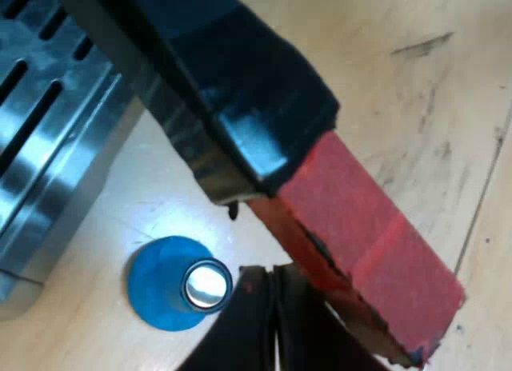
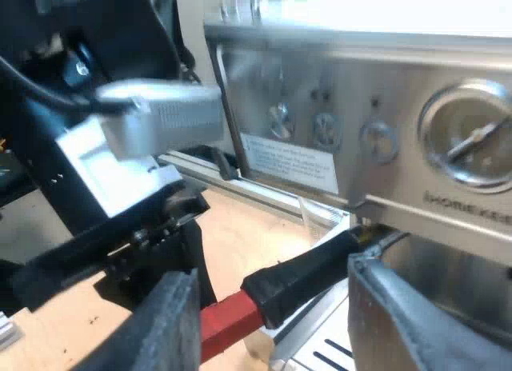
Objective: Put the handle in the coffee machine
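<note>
L fingers [image 1: 252, 331] are shut on nothing, tips pressed against the side of the handle's red part. There's no grip on the handle, just that press. R fingers [image 2: 172, 331] are spread wide w/ nothing held. The handle's dark part shows through the gap between them, farther off and touching neither.

Further out, the handle is up off the worktop [image 1: 416, 83]. Its far end points in under the front of the coffee machine [image 2: 360, 91], just below the round gauge [image 2: 472, 143]. That end is up in the machine, as the handle stays up with neither gripper holding it. Under the handle, a blue tamper [image 1: 172, 285] stands on the worktop just beside the slotted drip tray [image 1: 48, 139].

Step in hand, as I read it: the head is already up in the machine, so push the handle round to lock.

To do it well:
- Keep the handle level so the head stays flat, not cocked on one side.
- Go slow on the twist, since shut fingertips may slip on the red end.
- Hold the R fingers clear of the swing path.
- Don't dip low enough to knock the tamper.
</note>
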{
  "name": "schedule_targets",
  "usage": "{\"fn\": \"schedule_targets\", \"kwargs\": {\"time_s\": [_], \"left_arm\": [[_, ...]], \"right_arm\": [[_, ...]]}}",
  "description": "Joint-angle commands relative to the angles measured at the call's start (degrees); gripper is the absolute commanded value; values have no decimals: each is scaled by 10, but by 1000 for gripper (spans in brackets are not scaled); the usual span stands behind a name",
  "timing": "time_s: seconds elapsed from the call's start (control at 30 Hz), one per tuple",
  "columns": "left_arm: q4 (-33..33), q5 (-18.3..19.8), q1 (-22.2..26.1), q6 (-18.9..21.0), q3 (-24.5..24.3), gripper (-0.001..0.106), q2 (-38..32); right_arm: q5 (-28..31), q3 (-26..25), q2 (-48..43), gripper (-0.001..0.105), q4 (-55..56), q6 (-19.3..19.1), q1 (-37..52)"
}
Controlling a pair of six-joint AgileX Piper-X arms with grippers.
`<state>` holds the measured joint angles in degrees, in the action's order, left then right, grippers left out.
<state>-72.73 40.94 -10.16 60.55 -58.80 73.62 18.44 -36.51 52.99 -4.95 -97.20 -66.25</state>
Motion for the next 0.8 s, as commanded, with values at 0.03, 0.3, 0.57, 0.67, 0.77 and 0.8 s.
{"fn": "schedule_targets", "kwargs": {"time_s": [0.03, 0.3, 0.57, 0.67, 0.77, 0.8], "left_arm": [[11, 89, -33, 27, -7, 1, -20], [56, 45, -110, 74, -7, 1, -20], [98, 40, -162, 102, -7, 1, -21], [112, 40, -176, 100, -9, 1, -21], [127, 40, -186, 100, -11, 1, -22], [132, 40, -187, 100, -11, 1, -22]], "right_arm": [[-7, -15, -32, 45, 79, -3, -1], [-8, -89, -56, 45, 251, -3, -1], [-51, -127, -56, 45, 335, -3, -1], [-52, -127, -56, 45, 337, -3, -1], [-55, -127, -56, 45, 337, -2, -1], [-55, -127, -56, 45, 337, -2, -1]]}}
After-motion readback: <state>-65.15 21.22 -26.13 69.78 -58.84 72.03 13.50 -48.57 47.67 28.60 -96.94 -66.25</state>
